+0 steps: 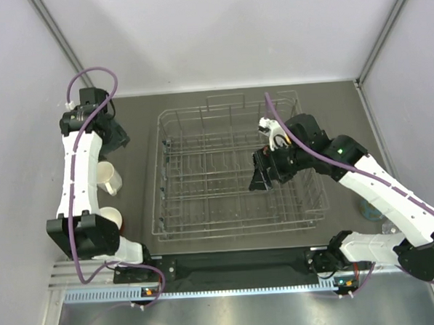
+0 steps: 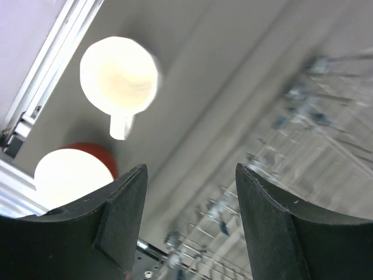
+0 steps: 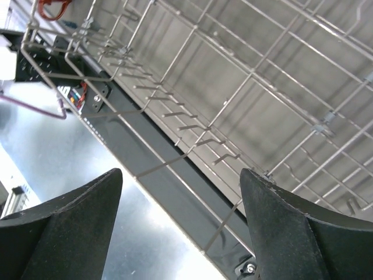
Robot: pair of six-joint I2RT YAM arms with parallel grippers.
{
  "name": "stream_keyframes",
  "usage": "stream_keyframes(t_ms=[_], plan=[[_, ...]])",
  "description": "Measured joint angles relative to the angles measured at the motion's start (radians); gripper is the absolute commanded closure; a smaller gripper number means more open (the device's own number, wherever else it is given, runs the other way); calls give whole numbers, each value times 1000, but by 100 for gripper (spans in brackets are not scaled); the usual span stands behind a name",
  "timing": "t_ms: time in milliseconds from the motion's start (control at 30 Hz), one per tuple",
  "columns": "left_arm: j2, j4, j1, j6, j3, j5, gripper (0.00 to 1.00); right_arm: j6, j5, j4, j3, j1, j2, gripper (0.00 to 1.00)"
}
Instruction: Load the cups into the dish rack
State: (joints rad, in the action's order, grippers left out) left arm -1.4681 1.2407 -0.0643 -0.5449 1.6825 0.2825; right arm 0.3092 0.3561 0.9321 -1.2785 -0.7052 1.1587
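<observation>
Left hand (image 1: 116, 136) sits at 10 o'clock of the dish rack (image 1: 163, 181), just outside its left wall, above the surface (image 1: 143, 203). It's released: in the left wrist view the hand (image 2: 189, 216) has its fingers (image 2: 125, 213) spread with nothing between them.

White handled mug (image 1: 107, 178) stands upright on the surface at 9 o'clock of the rack, near it but apart. From the wrist it (image 2: 119, 76) is mouth up, handle pointing to 6 o'clock in that view.

Red cup (image 1: 112, 217) is at 8 o'clock of the rack, upright, white inside, just at 6 o'clock of the mug and apart from it. My left arm covers part of it from the top. The wrist view shows the cup (image 2: 73, 175) partly behind my left finger. The rack (image 2: 303, 134) is blurred in that view.

Right hand (image 1: 265, 176) hangs over the rack's 3 o'clock half, inside the wire walls as seen from the top. It's released too: in the right wrist view the hand (image 3: 180, 175) holds nothing, and only the rack's grid and near rim (image 3: 233, 87) show between the fingers.
</observation>
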Motion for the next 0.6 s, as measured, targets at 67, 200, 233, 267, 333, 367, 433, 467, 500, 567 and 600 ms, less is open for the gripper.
stream_keyframes(t_ms=[67,200,233,267,333,367,433,467,500,567,600], plan=[[-13,-29,-39,33,-44,-17,29,-10,16,0,0,0,0,18],[-23,-91,-110,76,-118,-53,28,-35,44,2,0,0,0,17],[-25,-107,-122,83,-132,-59,28,-42,53,3,0,0,0,17],[-25,-129,-130,93,-150,-64,28,-48,62,5,1,0,0,17],[-30,-158,-136,113,-178,-72,29,-57,77,5,2,0,0,17],[-31,-172,-137,123,-189,-77,29,-59,82,5,2,0,0,17],[-35,-199,-138,145,-214,-84,31,-66,88,5,2,-4,0,17],[-37,-206,-138,154,-225,-85,31,-71,88,6,3,-8,0,17],[-42,-211,-139,160,-234,-84,31,-75,87,10,3,-13,0,16],[-53,-221,-143,168,-248,-84,32,-83,87,16,3,-22,0,16],[-58,-224,-145,172,-253,-84,31,-85,85,19,3,-26,0,16]])
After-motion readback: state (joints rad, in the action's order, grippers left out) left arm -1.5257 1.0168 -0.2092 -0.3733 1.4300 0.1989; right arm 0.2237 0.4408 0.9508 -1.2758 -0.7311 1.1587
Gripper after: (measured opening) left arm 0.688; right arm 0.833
